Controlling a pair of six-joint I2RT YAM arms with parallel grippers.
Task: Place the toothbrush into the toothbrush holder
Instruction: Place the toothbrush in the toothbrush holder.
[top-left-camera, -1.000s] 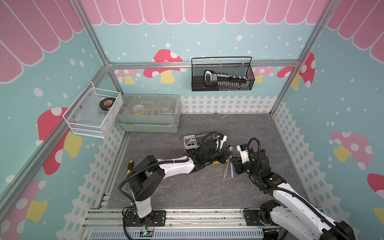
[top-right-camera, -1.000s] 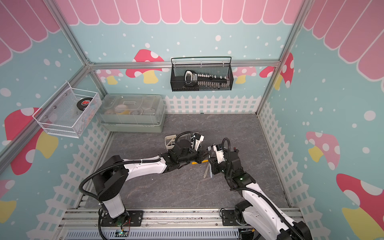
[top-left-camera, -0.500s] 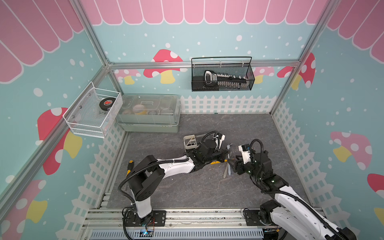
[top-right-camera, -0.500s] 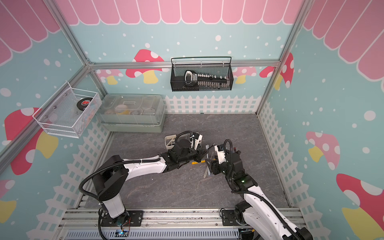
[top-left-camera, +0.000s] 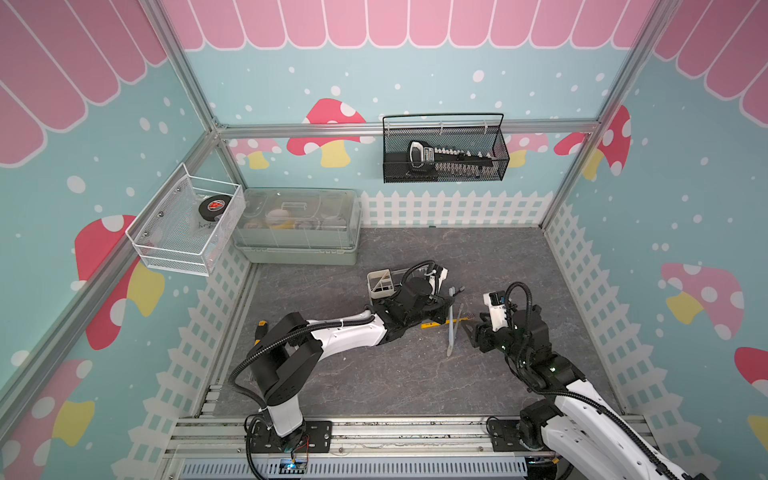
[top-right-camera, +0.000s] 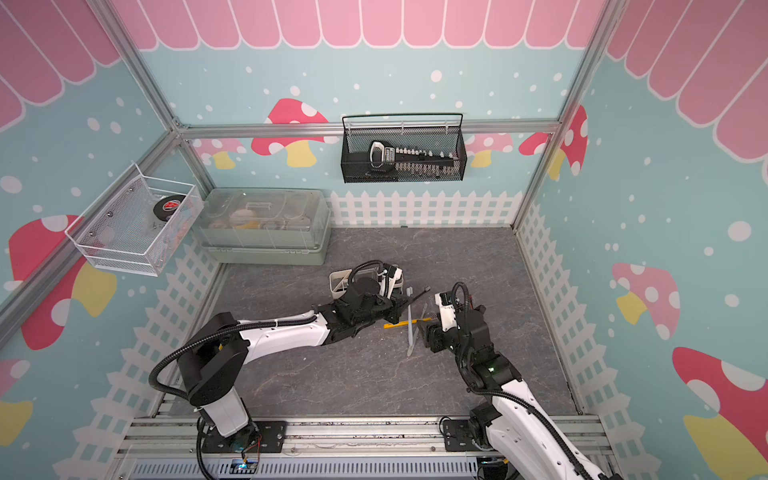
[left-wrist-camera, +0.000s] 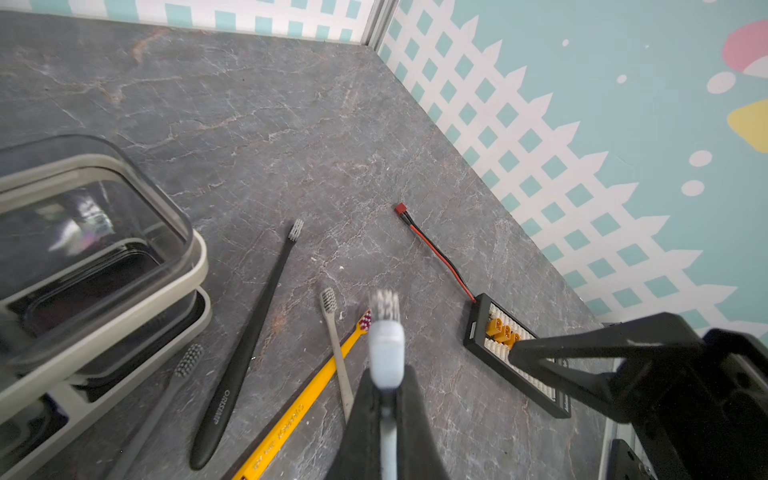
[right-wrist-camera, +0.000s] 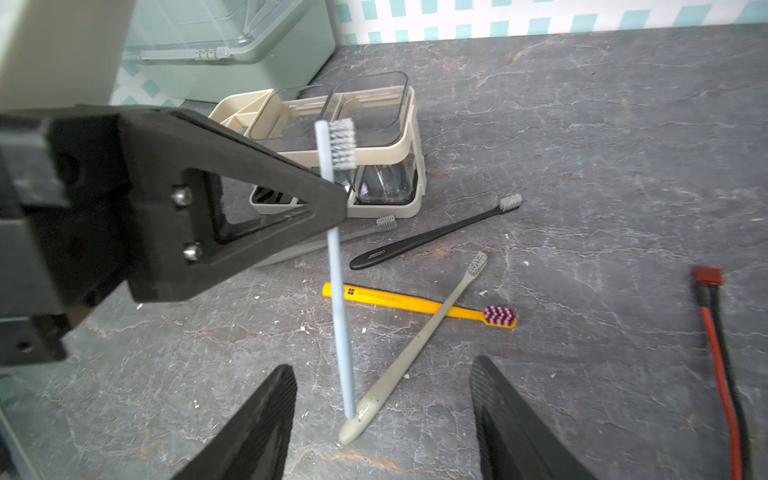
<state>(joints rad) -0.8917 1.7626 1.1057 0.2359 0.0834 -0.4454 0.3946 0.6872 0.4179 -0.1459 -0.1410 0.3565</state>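
The blue brush is pinched upright by the left gripper to be dropped handle-first into the holder; the right gripper is spread wide.

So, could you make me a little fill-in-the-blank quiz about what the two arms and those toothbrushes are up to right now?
1. The left gripper is ___ on the light blue toothbrush.
2. The right gripper, holding nothing, is ___.
3. The yellow toothbrush and the beige toothbrush lie ___ over each other, forming an X.

Missing words: shut; open; crossed.
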